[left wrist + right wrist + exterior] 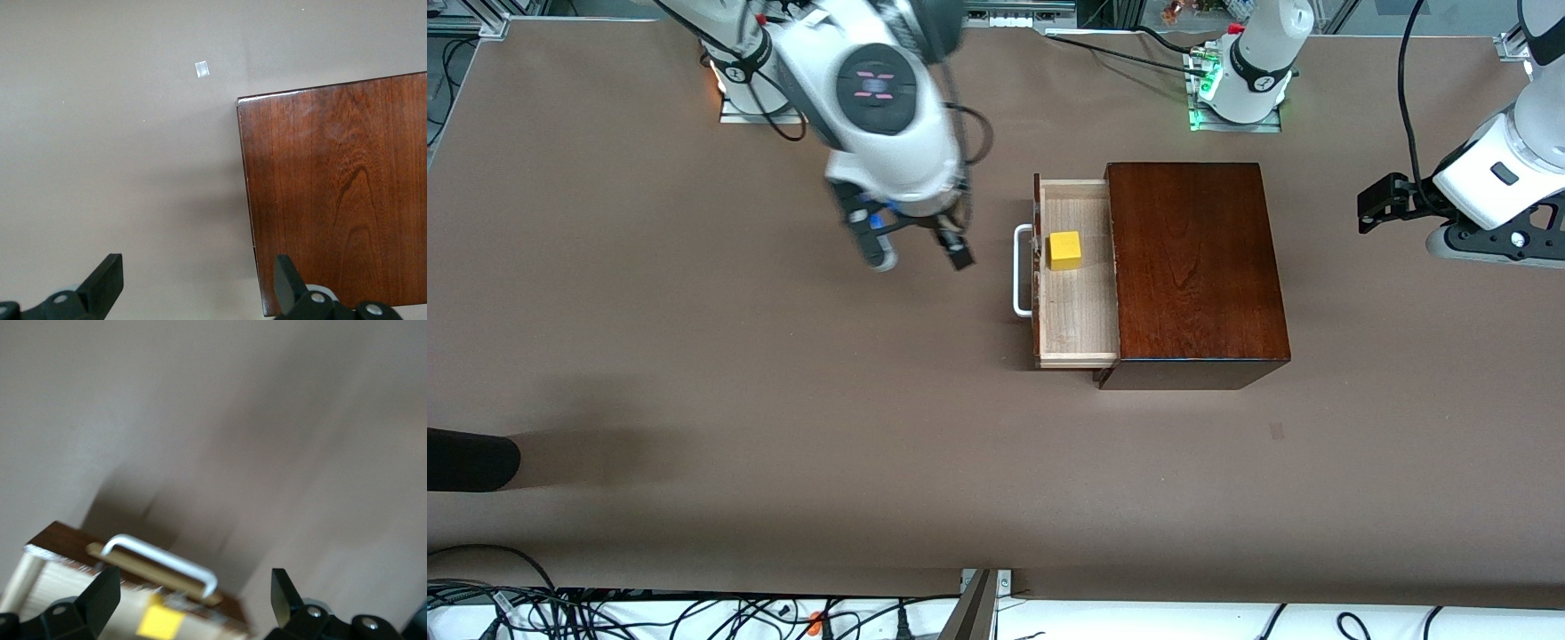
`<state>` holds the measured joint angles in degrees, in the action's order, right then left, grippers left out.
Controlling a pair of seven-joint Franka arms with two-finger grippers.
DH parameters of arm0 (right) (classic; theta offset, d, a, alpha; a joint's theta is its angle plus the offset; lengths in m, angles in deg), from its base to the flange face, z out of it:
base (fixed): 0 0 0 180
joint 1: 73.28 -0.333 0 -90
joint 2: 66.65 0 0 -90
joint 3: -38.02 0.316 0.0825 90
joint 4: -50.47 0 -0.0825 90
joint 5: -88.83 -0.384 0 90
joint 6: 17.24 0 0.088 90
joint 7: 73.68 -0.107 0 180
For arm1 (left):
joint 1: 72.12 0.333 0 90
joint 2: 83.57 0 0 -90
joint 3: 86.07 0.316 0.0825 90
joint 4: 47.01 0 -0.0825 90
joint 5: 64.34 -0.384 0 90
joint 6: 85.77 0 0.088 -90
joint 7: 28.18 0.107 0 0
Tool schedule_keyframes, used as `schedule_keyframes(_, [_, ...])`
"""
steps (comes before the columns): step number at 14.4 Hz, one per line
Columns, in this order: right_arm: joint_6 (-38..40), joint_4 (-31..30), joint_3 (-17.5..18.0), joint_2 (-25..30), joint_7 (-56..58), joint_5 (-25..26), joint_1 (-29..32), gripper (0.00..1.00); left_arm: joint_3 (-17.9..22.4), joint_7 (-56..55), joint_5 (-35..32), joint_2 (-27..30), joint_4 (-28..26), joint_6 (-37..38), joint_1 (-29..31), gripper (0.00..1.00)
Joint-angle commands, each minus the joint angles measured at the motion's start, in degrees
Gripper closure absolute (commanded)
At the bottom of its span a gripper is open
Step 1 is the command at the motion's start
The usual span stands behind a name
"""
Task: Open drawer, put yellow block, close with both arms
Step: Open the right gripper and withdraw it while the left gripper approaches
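The pale wood drawer stands pulled out of the dark reddish-brown box, its white handle toward the right arm's end. The yellow block lies in the drawer. My right gripper is open and empty, in the air over the bare table beside the handle. Its wrist view shows the handle, the drawer's front panel and the block. My left gripper is open and empty, over the table off the box's end. Its wrist view shows the box top.
The brown table lies bare around the box. A dark object sticks in at the table's edge near the right arm's end. A small pale tape square lies on the table near the box.
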<state>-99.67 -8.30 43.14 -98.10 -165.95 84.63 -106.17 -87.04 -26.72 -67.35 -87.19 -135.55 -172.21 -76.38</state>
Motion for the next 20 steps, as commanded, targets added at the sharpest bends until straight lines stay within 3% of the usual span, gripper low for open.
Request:
schedule_keyframes(1, [1.7,-8.2,-5.6,6.9,18.5,-1.2,0.4,0.0,-1.0,0.9,1.3,-0.3,-0.2,0.7,-1.3,0.0])
schedule_keyframes(4, [0.7,-20.4,-14.4,15.9,41.9,-1.1,0.4,0.0,-6.6,1.0,1.3,-2.9,-0.1,2.5,-2.0,0.0])
schedule_keyframes(6, [0.4,-24.4,-19.6,19.2,54.3,-0.5,0.4,0.0,-10.7,1.1,1.3,-5.1,-0.1,2.8,-2.2,0.0])
schedule_keyframes(9, [-2.2,-31.1,-25.1,24.4,67.4,0.2,0.4,0.0,-17.4,1.6,1.3,-9.3,0.2,3.1,-3.0,0.0])
schedule_keyframes(11, [-4.6,-34.2,-27.1,26.8,75.1,2.4,0.5,0.0,-21.2,1.7,1.3,-13.4,3.4,2.6,-5.1,0.0])
schedule_keyframes(13, [-6.2,-37.4,-25.7,29.5,79.0,4.6,4.7,0.0,-22.2,2.1,1.1,-18.7,8.5,2.2,-9.7,0.0])
schedule_keyframes(17, [-6.3,-36.6,-10.6,29.5,89.7,7.0,25.6,0.0,-22.2,15.6,0.9,-21.6,8.9,-8.5,-15.8,0.0])
schedule_keyframes(20, [-5.6,-35.2,-4.1,29.5,91.7,7.2,33.6,0.0,-22.2,30.4,0.4,-25.2,8.7,-18.9,-18.8,0.0])
